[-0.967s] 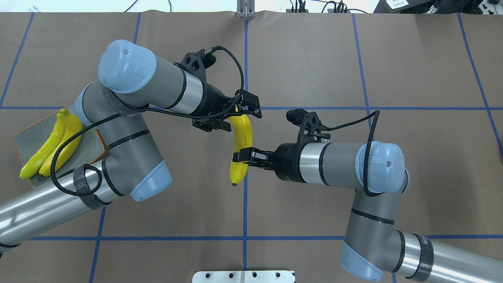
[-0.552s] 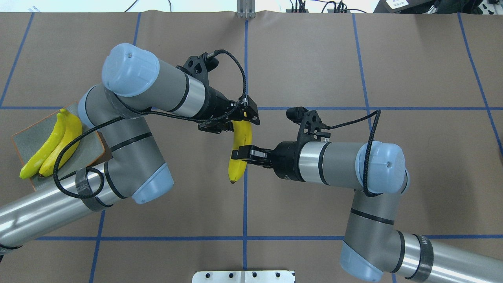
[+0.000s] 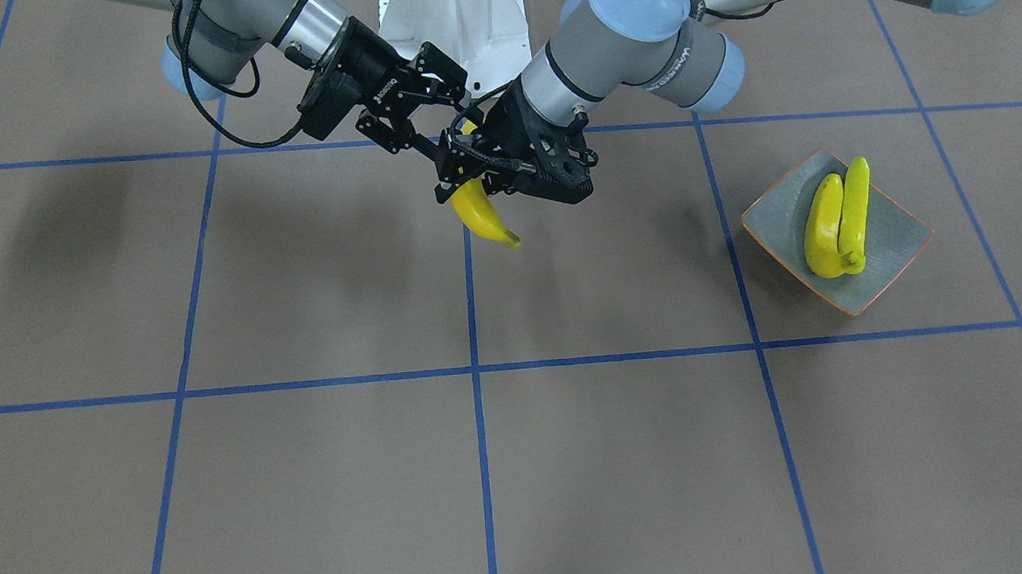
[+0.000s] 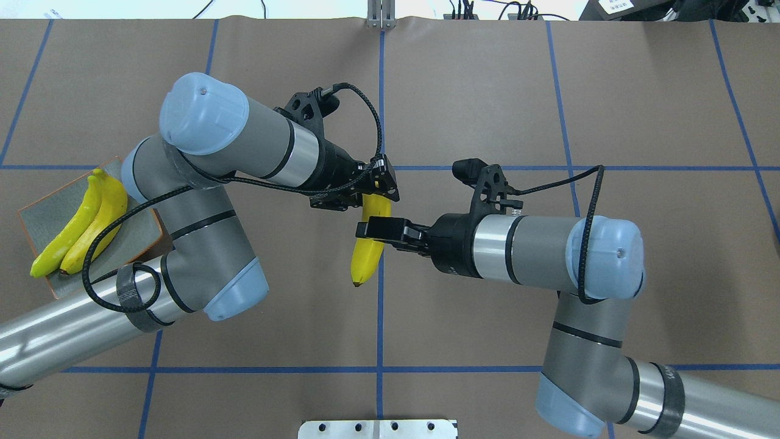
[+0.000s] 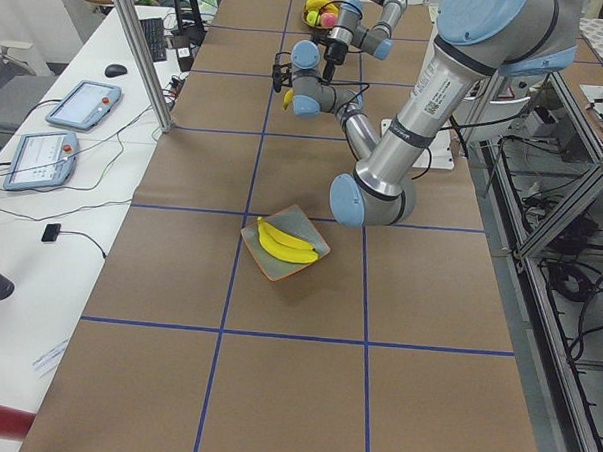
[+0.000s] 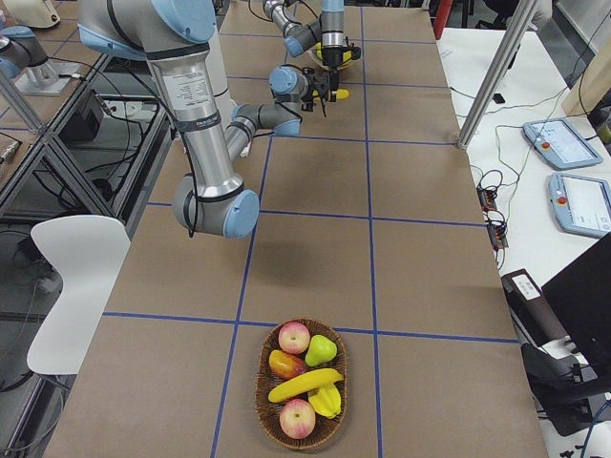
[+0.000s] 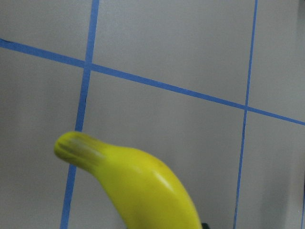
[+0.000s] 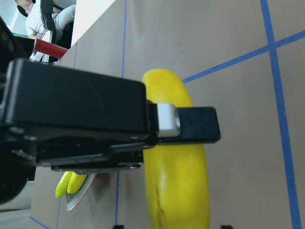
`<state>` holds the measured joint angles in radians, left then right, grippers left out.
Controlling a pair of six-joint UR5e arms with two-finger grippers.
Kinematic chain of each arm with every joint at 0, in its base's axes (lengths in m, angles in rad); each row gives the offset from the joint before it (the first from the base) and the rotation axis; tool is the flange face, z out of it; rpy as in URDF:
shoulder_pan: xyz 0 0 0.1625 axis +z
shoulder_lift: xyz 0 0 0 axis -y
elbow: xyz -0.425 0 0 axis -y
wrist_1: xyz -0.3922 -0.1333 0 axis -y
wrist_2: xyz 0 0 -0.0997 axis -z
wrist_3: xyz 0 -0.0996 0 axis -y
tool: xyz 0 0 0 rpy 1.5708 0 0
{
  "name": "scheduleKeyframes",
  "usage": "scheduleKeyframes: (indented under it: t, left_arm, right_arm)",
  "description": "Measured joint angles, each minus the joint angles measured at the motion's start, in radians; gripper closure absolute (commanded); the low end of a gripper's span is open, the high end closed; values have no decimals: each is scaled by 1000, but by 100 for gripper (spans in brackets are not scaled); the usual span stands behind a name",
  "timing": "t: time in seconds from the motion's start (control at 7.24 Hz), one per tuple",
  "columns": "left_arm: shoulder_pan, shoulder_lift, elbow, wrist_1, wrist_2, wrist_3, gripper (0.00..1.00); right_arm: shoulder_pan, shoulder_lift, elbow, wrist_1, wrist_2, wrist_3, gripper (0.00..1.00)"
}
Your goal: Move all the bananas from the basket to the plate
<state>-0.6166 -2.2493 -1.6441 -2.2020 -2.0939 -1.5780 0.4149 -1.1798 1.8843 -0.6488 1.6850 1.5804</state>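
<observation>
Brown paper covers your table (image 4: 487, 91), ruled into large squares by blue tape lines (image 4: 379, 341). Nearest the robot, a white metal mounting plate (image 4: 378, 428) sits at the table's edge on the centre line.

Beyond it, raised off the surface over that same line, the glossy yellow curved banana (image 4: 364, 259) hangs tilted, dark tip lowest. The left gripper (image 4: 378, 186) is clamped on its upper end. The right gripper (image 4: 375, 230) reaches in at mid-length from the other side with its fingers spread, one on either side of the fruit. Bare paper lies all round the pair, out to the far edge.

On the robot's left you have the square, shallow grey-green dish with a thin orange rim (image 4: 41, 224). It holds two more yellow bananas (image 4: 73, 228), side by side and touching. In the overhead view the left arm crosses the dish's near corner, and its black cable (image 4: 91, 241) loops across the fruit.

Well apart, at the table's right end, the oval woven wicker basket (image 6: 260, 396) holds a single yellow banana (image 6: 304, 385) across its middle. With it are two red-and-yellow apples (image 6: 294, 336), a green pear (image 6: 322, 349) and other pieces too small to name.

Past the far edge stands a white bench (image 6: 535, 95) carrying two teach pendants (image 6: 552, 143).
</observation>
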Motion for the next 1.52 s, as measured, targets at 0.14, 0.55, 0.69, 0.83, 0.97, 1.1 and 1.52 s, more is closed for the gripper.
scheduleKeyframes:
  t: [0.14, 0.55, 0.69, 0.83, 0.97, 1.1, 1.52]
  left_arm:
    - [-8, 24, -4, 11, 0, 6, 100]
    - [-53, 144, -138, 294, 13, 281, 100]
    - [-49, 162, -229, 516, 71, 430, 100]
    - [-30, 174, -314, 722, 168, 551, 100]
    - [9, 180, -374, 894, 284, 626, 100]
    - [54, 189, -402, 1008, 389, 657, 100]
    - [104, 253, -415, 1138, 516, 690, 100]
  right_arm:
    - [6, -57, 42, 2, 1, -1, 0]
    - [24, -164, 82, 4, -27, -6, 0]
    - [25, -185, 82, 4, -52, -6, 0]
    - [25, -204, 81, 5, -69, -6, 0]
    - [26, -222, 81, 6, -77, -6, 0]
    - [26, -234, 80, 7, -84, -6, 0]
    - [25, -243, 66, 10, -94, -3, 0]
